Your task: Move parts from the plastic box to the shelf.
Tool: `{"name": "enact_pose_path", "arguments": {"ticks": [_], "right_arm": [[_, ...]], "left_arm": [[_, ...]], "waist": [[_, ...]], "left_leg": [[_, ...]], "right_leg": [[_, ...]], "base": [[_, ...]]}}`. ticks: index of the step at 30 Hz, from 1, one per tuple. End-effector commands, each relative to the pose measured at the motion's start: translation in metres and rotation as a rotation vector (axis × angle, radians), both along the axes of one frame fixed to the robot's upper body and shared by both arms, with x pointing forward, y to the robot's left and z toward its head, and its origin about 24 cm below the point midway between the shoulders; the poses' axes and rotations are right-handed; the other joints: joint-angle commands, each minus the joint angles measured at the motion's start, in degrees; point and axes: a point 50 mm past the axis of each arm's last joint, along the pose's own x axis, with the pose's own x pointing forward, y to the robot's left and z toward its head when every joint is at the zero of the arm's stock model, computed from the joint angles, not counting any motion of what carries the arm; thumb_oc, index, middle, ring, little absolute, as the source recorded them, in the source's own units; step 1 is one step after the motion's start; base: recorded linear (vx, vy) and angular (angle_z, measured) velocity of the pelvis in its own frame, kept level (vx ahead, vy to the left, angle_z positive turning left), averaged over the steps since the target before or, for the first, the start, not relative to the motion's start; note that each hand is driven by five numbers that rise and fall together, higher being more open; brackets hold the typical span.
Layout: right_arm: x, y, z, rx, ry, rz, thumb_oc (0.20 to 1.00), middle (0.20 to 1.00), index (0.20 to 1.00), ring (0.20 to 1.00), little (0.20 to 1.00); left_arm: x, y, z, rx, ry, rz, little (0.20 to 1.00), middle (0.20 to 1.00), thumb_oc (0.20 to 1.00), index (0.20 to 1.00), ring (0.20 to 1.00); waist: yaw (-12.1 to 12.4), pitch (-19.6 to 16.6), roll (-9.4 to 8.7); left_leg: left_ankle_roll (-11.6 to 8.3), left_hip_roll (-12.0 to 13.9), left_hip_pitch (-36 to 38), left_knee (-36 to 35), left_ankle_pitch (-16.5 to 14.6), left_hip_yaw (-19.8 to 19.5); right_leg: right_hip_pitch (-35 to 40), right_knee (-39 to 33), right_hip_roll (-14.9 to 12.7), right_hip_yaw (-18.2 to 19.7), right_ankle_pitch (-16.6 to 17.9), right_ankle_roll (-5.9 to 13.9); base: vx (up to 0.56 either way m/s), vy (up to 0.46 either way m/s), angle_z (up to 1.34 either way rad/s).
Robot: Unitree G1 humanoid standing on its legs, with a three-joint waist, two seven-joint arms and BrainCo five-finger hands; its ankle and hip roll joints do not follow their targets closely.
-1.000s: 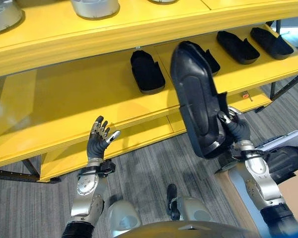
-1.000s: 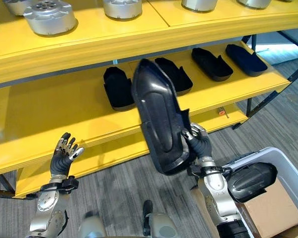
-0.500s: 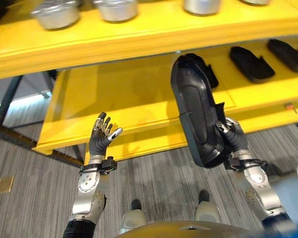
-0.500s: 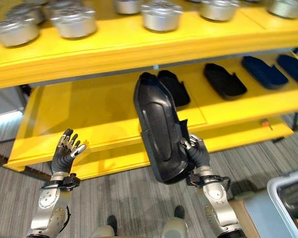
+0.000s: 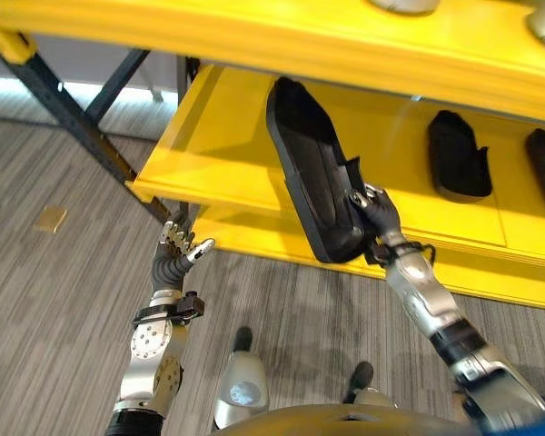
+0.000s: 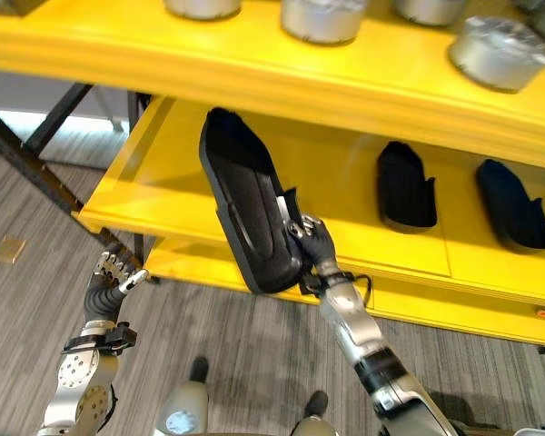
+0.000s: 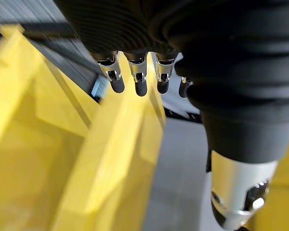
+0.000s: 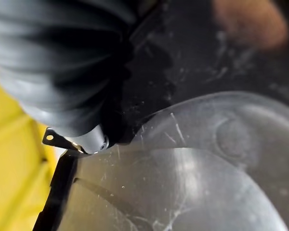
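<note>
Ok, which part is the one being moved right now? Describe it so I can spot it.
Find the yellow shelf unit and its middle shelf, where small black parts lie flat. The long black moulded plastic part stands tilted at that shelf's front edge, gripped at its lower end by the right hand. It is the largest and the one not lying flat.

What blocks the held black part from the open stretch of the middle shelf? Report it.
Nothing visible does. The right hand holds the black part tilted before the middle shelf, whose near stretch lies bare; the other black parts lie farther right.
</note>
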Motion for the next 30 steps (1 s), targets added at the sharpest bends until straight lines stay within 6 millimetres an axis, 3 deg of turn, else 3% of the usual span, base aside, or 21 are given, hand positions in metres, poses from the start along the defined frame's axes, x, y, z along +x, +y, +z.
{"name": "enact_pose_path", "arguments": {"ticks": [1, 7, 10, 11, 15, 16, 17, 24, 30], "right_arm": [[0.019, -0.003, 0.065, 0.090, -0.223, -0.063, 0.200, 0.200, 0.200, 0.200, 0.200], [0.051, -0.024, 0.119, 0.067, -0.311, -0.211, 0.200, 0.200, 0.200, 0.200, 0.200], [0.063, -0.039, 0.147, 0.048, -0.350, -0.297, 0.200, 0.200, 0.200, 0.200, 0.200], [0.068, -0.051, 0.165, 0.044, -0.369, -0.357, 0.200, 0.200, 0.200, 0.200, 0.200], [0.075, -0.065, 0.186, 0.030, -0.380, -0.433, 0.200, 0.200, 0.200, 0.200, 0.200], [0.075, -0.066, 0.188, 0.031, -0.384, -0.434, 0.200, 0.200, 0.200, 0.200, 0.200], [0.078, -0.073, 0.199, 0.042, -0.378, -0.479, 0.200, 0.200, 0.200, 0.200, 0.200], [0.083, -0.102, 0.211, -0.006, -0.317, -0.614, 0.200, 0.200, 0.200, 0.200, 0.200], [0.083, -0.126, 0.193, -0.024, -0.208, -0.692, 0.200, 0.200, 0.200, 0.200, 0.200]], "left_arm": [[0.004, -0.005, 0.034, 0.038, -0.145, -0.076, 1.000, 1.000, 1.000, 1.000, 1.000], [0.007, -0.012, 0.044, 0.032, -0.179, -0.135, 1.000, 1.000, 1.000, 1.000, 1.000], [0.008, -0.015, 0.048, 0.035, -0.197, -0.163, 1.000, 1.000, 1.000, 1.000, 1.000], [0.009, -0.017, 0.053, 0.039, -0.215, -0.182, 1.000, 1.000, 1.000, 1.000, 1.000], [0.011, -0.020, 0.056, 0.041, -0.229, -0.202, 1.000, 1.000, 1.000, 1.000, 1.000], [0.011, -0.021, 0.057, 0.041, -0.233, -0.203, 1.000, 1.000, 1.000, 1.000, 1.000], [0.013, -0.024, 0.059, 0.035, -0.243, -0.218, 1.000, 1.000, 1.000, 1.000, 1.000], [0.017, -0.034, 0.064, 0.022, -0.265, -0.261, 1.000, 1.000, 1.000, 1.000, 1.000], [0.018, -0.036, 0.063, 0.014, -0.264, -0.265, 1.000, 1.000, 1.000, 1.000, 1.000]], "waist": [[1.06, 0.96, 0.36], [3.05, 3.88, 2.07], [3.39, 5.21, 3.24], [3.53, 6.06, 4.12], [3.46, 6.92, 5.13], [3.55, 7.25, 5.27], [3.47, 7.81, 5.85], [3.29, 8.93, 6.96], [2.76, 9.15, 7.42]], "left_leg": [[1.47, 0.39, -3.22, 0.30, 1.77, 1.07], [1.90, -1.11, -7.02, 2.87, 1.39, -0.58], [2.09, -1.79, -9.00, 4.08, 1.19, -1.18], [2.20, -2.08, -10.48, 4.99, 1.08, -1.40], [1.92, -2.04, -11.48, 6.43, -0.63, -1.62], [2.33, -2.29, -12.15, 6.52, 0.67, -1.36], [2.07, -2.06, -12.39, 7.36, -1.00, -1.46], [2.46, -2.41, -14.70, 9.02, -1.58, -1.31], [2.59, -2.79, -15.51, 9.60, -2.02, -1.18]], "right_leg": [[6.60, 3.60, -2.38, -0.54, -2.28, 1.23], [4.67, 5.43, -2.95, -1.76, -2.61, 0.94], [3.01, 6.63, -3.29, -1.88, -2.94, 0.63], [1.73, 7.51, -3.62, -1.84, -3.08, 0.52], [0.42, 8.89, -3.54, -0.74, -4.63, 0.58], [-0.17, 8.86, -3.84, -1.12, -3.61, 0.19], [-0.77, 9.54, -3.67, 0.07, -4.82, 0.41], [-2.76, 9.82, -3.81, 0.98, -4.80, 0.32], [-3.32, 9.82, -3.84, 1.24, -5.09, 0.19]], "base": [[-0.01, -0.017, 0.19], [-0.02, 0.010, 0.16], [-0.05, 0.033, 0.13], [-0.04, 0.024, 0.12], [0.01, 0.015, 0.07], [-0.03, 0.051, -0.04], [-0.03, 0.041, -0.11], [-0.01, 0.029, -0.03], [0.00, 0.016, -0.06]]}}
